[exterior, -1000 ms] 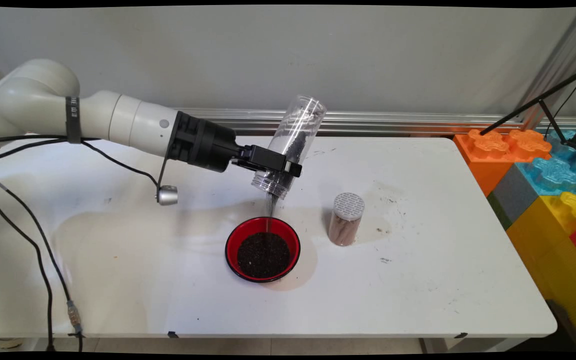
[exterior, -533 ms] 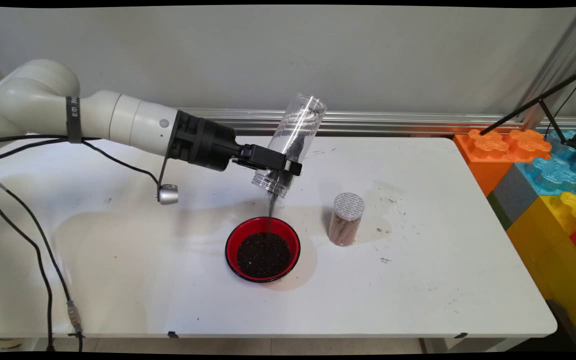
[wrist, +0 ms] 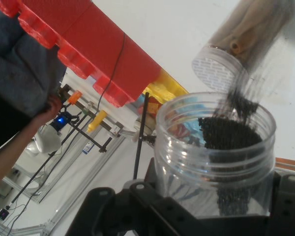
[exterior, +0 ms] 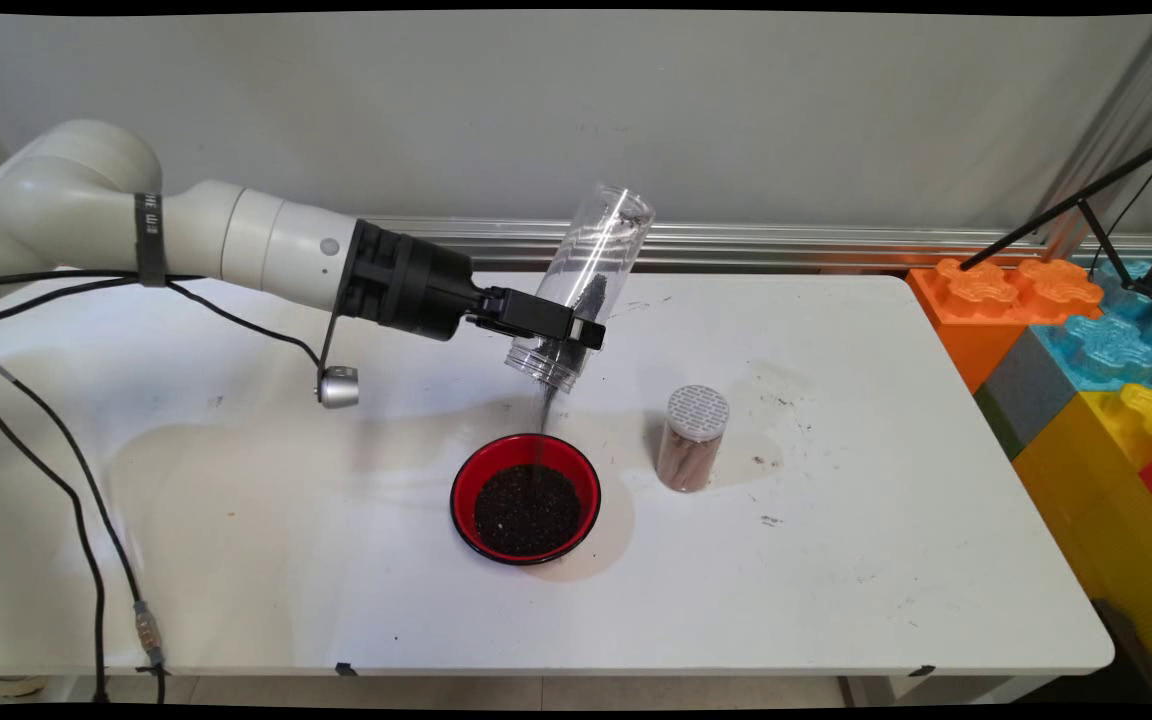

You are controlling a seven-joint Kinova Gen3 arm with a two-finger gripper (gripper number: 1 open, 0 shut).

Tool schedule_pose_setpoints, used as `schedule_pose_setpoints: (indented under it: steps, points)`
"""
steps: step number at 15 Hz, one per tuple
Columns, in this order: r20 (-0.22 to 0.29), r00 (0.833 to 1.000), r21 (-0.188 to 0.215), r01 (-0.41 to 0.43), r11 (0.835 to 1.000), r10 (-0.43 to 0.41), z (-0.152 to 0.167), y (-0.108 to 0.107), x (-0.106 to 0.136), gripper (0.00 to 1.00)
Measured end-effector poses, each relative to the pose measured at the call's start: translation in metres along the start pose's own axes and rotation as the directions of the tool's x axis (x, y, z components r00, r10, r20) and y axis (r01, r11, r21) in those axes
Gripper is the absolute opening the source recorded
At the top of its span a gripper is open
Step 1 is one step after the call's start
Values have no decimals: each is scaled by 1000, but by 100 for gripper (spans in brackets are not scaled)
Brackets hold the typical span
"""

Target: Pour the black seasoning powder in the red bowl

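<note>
We see the black two-finger gripper point(exterior: 558, 332) clamped around a clear plastic cylindrical jar point(exterior: 586, 285), gripping it near its open threaded mouth. The jar is held in the air, tipped mouth-down and slanted so that its closed base points up and to the right. A dark granular material point(wrist: 228, 132) sits inside the jar near the mouth, and a thin stream of it falls straight down into a round red bowl with a black rim point(exterior: 526, 497).

We take that bowl as our landmark. It rests on the white table point(exterior: 886, 560), directly below the jar's mouth and well apart from it, and it is already filled across its floor with the same dark grains. Just to the right of the bowl stands a small clear canister with a perforated white lid point(exterior: 693, 437), upright, holding something brown; it does not touch the bowl. Far to the right of the bowl, past the table's edge, we see large plastic building blocks in orange, blue, yellow and grey point(exterior: 1096, 340).

In the hand view the jar's mouth point(wrist: 216, 142) fills the space between the fingers point(wrist: 289, 196), with grains spilling over its rim towards the lidded canister point(wrist: 236, 44).
</note>
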Motion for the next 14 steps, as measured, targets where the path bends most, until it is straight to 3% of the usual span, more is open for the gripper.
schedule_pose_setpoints:
  steps: [14]
  points:
    - [9,1000,5,-26,1000,26,1,2,0,0]
